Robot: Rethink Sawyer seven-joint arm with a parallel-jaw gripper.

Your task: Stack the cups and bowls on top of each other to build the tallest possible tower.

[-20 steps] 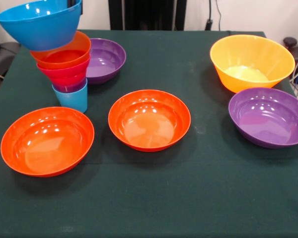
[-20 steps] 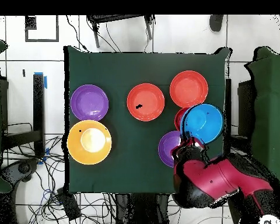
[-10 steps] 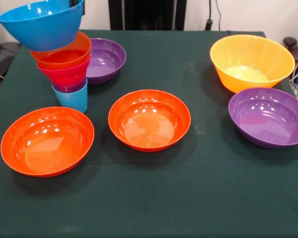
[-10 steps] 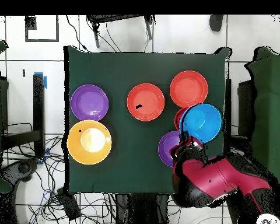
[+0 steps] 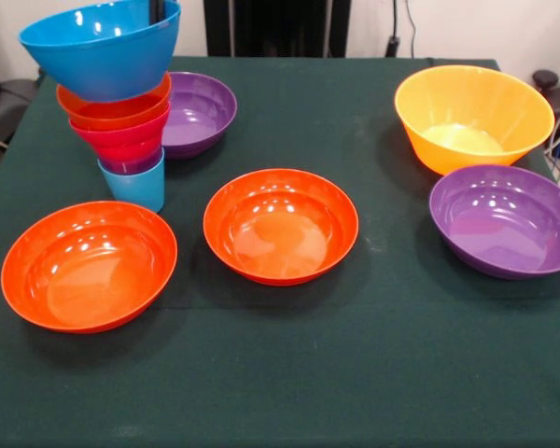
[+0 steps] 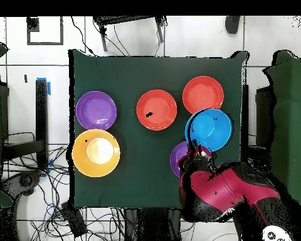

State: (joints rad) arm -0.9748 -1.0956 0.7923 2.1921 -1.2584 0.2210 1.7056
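The tower (image 5: 121,112) stands at the table's far corner, at the left in the front view. From the bottom up it consists of a light blue cup (image 5: 135,189), a purple cup (image 5: 131,165), a pink bowl (image 5: 121,140) and a small orange bowl (image 5: 112,110). Each piece is wider than the one below. The blue bowl is held tilted above the tower.

The gripper (image 6: 194,150) appears in both views, at the end of the red arm (image 6: 222,191), touching the blue bowl's rim on the robot's side. It is closed, gripping that rim.

A purple bowl (image 5: 201,112) sits just beside the tower, partly under the arm. Two orange-red bowls (image 5: 89,266) (image 5: 280,224) lie beyond the gripper. The yellow-orange bowl (image 5: 473,117) and second purple bowl (image 5: 506,219) rest well apart from it.

The table (image 5: 289,373) carries a dark green cloth. The floor (image 6: 178,37) is pale tile with loose cables (image 6: 52,172).
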